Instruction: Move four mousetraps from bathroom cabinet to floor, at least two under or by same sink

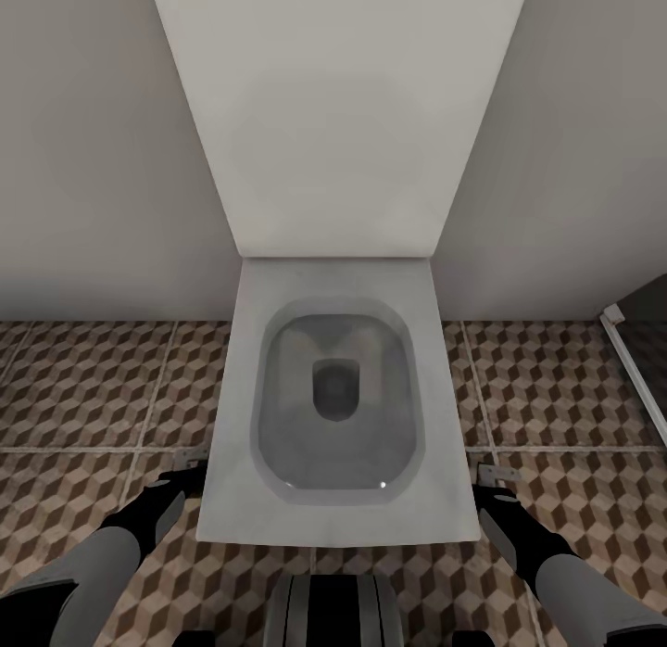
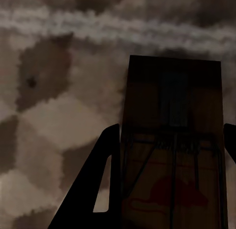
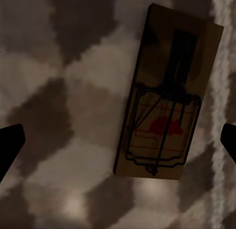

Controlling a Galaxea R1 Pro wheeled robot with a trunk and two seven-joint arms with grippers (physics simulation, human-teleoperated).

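In the left wrist view a dark-brown mousetrap [image 2: 172, 140] with wire parts and a red mark sits between my left gripper's [image 2: 172, 128] black fingers [image 2: 105, 184], which are shut on its long edges just above the cube-patterned bathroom floor [image 2: 54, 120]. A second mousetrap [image 3: 164, 96] lies flat on the floor tiles [image 3: 59, 115] in the right wrist view; my right gripper [image 3: 123, 135] hangs over it, open, fingers far apart and clear of the board. From the head view both grippers are low: left [image 1: 185, 475] and right [image 1: 491, 494] of the toilet's front. The cabinet and sink are out of view.
A white toilet [image 1: 232, 397] with its lid raised against the wall stands straight ahead between my arms. Patterned floor [image 1: 83, 387] runs on both sides. A white-edged dark panel [image 1: 635, 369] comes in at the right.
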